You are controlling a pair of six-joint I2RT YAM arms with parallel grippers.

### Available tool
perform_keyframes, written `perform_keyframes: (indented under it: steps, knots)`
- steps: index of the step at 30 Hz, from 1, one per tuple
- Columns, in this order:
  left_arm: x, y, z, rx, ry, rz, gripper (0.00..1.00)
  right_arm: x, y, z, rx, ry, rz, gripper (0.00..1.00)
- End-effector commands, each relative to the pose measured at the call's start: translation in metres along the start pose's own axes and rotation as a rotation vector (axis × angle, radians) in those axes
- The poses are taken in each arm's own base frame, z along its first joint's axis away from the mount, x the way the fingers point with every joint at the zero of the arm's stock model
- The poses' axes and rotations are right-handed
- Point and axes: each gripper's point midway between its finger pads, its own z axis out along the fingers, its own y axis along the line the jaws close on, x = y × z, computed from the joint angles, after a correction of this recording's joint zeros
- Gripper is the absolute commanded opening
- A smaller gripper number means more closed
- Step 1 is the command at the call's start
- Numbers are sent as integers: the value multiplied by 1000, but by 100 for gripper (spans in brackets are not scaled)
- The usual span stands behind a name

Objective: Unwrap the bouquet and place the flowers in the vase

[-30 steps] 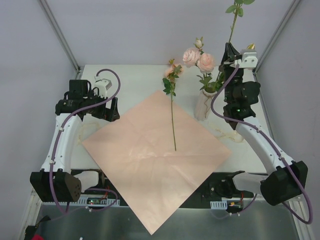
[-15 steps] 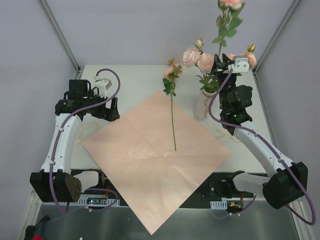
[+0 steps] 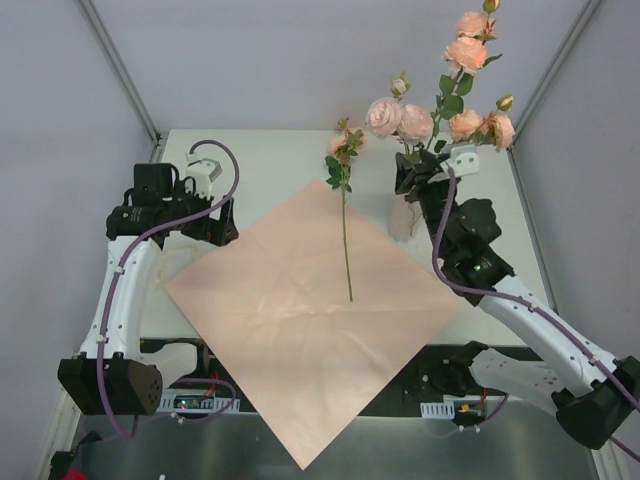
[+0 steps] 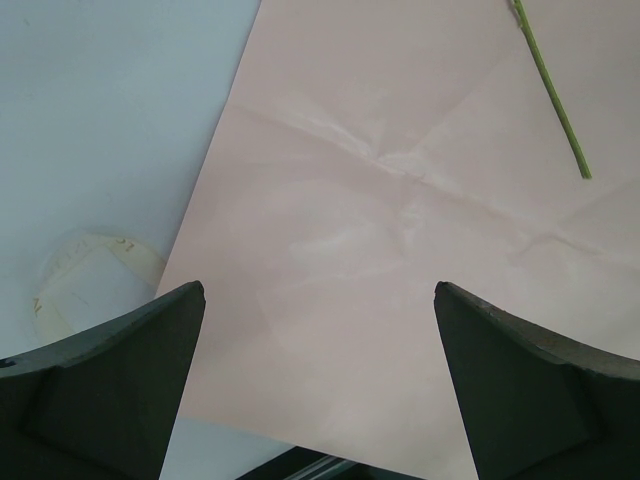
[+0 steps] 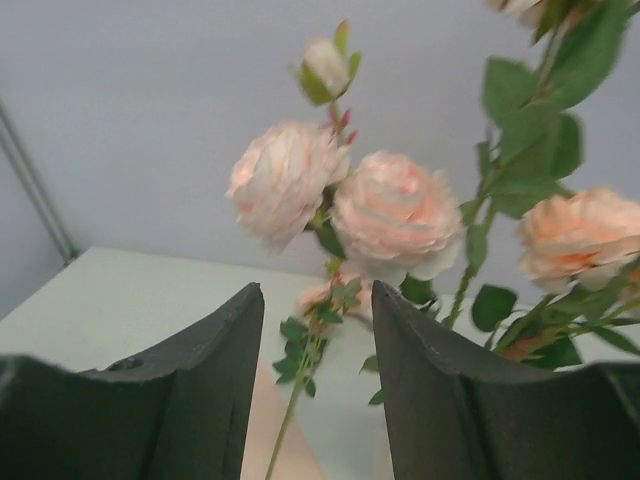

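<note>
Now, your right gripper [image 5: 316,300], its jaws partly apart and holding nothing, sits right by the mouth of the vase [image 3: 403,216] near the table [image 3: 270,160]'s far right corner, so one bump could tip it and spill the flowers [image 3: 412,122]. One stem [image 3: 346,235] lies on the pink paper [image 3: 300,320] in the middle. Your left gripper [image 4: 318,290], wide open and empty, hangs over the paper's left edge, and the far left corner has room to move.

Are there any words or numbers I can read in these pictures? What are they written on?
No word or number here can be read.
Faint marks on the pale round disc: too blurred to read.
No writing shows on the pink paper sheet or the vase.
</note>
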Motion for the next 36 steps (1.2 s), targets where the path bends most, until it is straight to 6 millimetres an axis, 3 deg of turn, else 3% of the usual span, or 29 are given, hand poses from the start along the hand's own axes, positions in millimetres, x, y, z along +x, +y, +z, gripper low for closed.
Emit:
perform_keyframes:
  steps: [1,5,8,9,11,12,14,15,16,17,18,23,28,36]
  knots:
    - [-2,-1,-3,8,-31,23,99,52,39,-13,-65,203,-60,51]
    - [-3,-1,-4,3,-34,26,99,100,78,-15,-138,352,-115,56]
    - [-3,2,-4,-16,-46,28,99,148,107,-11,-174,517,-17,81]
    - [-4,4,-5,-30,-55,29,99,179,114,-10,-168,597,35,93]
    - [-3,5,-4,-36,-61,24,99,202,117,-4,-132,711,145,100]
    - [-4,6,-5,-43,-63,26,99,237,118,-6,-118,810,115,100]
    - [-2,6,-4,-47,-60,28,99,247,119,-1,-114,901,63,95]
    - [-2,6,-5,-47,-60,31,99,270,118,0,-87,960,11,88]
    - [0,7,-4,-48,-58,33,99,281,112,-9,-65,1031,-53,86]
    - [0,7,-5,-50,-57,38,99,273,109,6,-24,1012,-87,84]
    - [0,7,-4,-51,-57,39,99,293,106,1,-19,1066,-139,83]
    - [-1,8,-3,-55,-56,43,99,320,104,6,-5,1112,-193,82]
    - [2,11,0,-60,-44,33,99,345,93,-3,23,1194,-190,81]
    - [5,11,5,-39,-31,40,99,376,81,-4,34,1279,-161,64]
